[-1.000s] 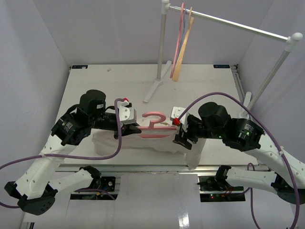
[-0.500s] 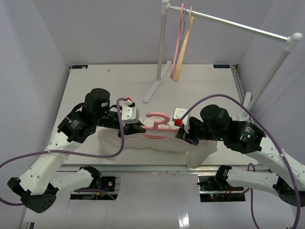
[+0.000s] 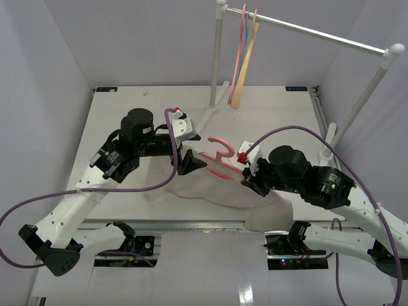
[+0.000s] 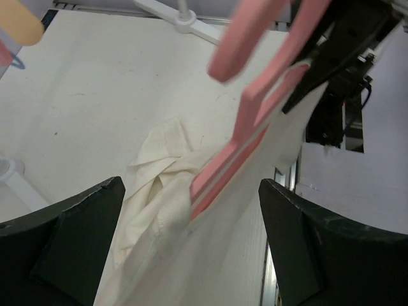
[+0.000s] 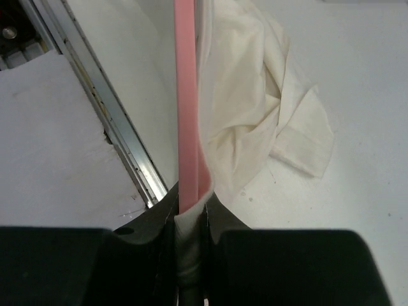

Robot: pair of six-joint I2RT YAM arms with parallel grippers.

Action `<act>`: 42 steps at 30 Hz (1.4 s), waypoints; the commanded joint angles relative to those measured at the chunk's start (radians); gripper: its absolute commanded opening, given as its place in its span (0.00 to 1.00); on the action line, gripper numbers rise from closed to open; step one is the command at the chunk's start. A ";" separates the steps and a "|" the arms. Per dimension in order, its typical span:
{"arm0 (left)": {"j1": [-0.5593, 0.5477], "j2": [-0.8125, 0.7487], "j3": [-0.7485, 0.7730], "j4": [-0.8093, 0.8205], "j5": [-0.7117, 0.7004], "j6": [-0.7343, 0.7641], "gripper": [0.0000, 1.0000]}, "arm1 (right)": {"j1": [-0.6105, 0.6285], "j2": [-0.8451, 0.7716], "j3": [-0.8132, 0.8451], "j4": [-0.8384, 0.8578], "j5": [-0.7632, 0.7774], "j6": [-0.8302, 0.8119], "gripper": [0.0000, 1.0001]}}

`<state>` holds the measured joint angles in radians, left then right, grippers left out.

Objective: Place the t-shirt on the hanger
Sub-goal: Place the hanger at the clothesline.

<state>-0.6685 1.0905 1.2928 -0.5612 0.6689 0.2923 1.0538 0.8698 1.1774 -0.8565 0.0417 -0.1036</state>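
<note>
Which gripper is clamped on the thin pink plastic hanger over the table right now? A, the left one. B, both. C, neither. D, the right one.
D: in the right wrist view the right gripper has its jaws shut on the thin pink plastic hanger along with a fold of the cream cotton t-shirt, while the left gripper has its jaws wide apart.

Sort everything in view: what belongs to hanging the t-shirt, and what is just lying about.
In the job: t-shirt, pink hanger clamped with it by the right gripper, open left gripper.
Lying about: clothes rack, spare pink hanger and tan hanger on its rail.
</note>
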 commanded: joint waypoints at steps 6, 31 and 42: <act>0.006 0.008 -0.008 0.113 -0.607 -0.429 0.98 | 0.000 -0.032 -0.148 -0.030 0.288 0.319 0.08; 0.006 -0.021 -0.314 0.224 -0.671 -0.828 0.98 | -0.367 0.161 0.294 -0.131 0.683 0.555 0.08; 0.006 -0.128 -0.508 0.336 -0.746 -0.952 0.98 | -0.519 0.318 0.575 -0.124 0.758 0.541 0.08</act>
<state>-0.6628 1.0410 0.8308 -0.3048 -0.0497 -0.6058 0.5595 1.1884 1.6528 -1.0477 0.7046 0.4366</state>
